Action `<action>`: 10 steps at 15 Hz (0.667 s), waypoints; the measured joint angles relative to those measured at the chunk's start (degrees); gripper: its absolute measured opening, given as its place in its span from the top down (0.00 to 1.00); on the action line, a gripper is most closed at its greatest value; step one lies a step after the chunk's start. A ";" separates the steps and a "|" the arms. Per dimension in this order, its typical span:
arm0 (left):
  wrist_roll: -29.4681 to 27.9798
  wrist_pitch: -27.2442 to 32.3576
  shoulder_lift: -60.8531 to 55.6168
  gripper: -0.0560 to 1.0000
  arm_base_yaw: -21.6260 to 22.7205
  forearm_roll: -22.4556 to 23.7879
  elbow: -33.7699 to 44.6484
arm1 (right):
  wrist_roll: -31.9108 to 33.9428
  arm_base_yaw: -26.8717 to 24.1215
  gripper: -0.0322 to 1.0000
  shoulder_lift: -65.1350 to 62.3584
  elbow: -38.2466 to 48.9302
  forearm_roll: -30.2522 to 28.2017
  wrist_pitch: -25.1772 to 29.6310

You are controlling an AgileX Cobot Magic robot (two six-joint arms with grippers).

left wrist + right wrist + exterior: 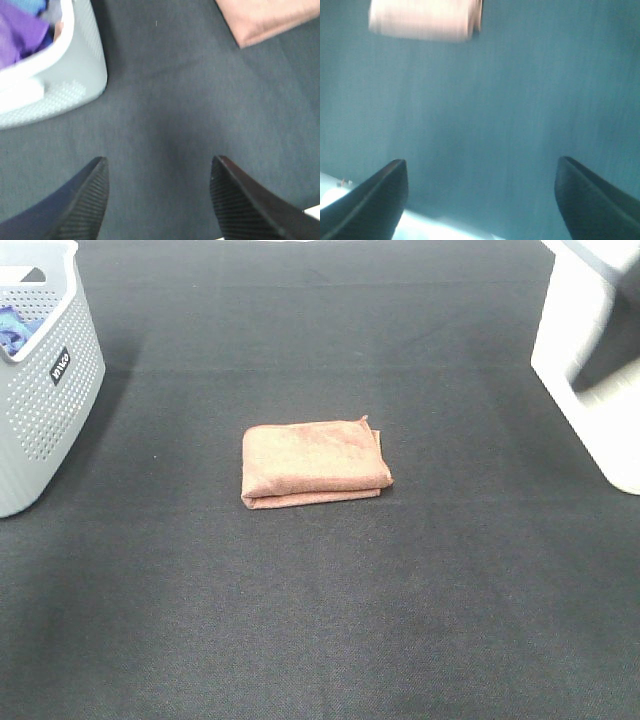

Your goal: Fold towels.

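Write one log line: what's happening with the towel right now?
towel: folded, on table | left claw: open, empty | right claw: open, empty

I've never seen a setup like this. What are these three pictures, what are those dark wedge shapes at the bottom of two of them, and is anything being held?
This is a robot with two arms. One picture comes from a camera mounted high, looking down on a dark cloth-covered table. The other two come from small cameras on each arm's wrist. The dark ridged wedges are the fingers of the left gripper and the right gripper; both stand open and hold nothing. In the middle of the table lies a reddish-brown towel, folded into a neat rectangle; each wrist camera catches part of it. At the table's left stands a grey perforated plastic basket with purple and blue cloth inside. A white object sits at the right edge; I cannot tell what it is.
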 joint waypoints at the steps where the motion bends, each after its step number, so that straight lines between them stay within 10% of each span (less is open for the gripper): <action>1: 0.00 -0.11 -5.90 0.40 0.00 0.00 4.41 | 0.00 0.00 0.23 -4.81 4.13 -0.29 -0.11; 10: 2.41 -0.11 -40.11 0.40 0.00 -1.15 24.81 | -0.40 0.00 0.23 -42.11 27.50 -4.98 -0.74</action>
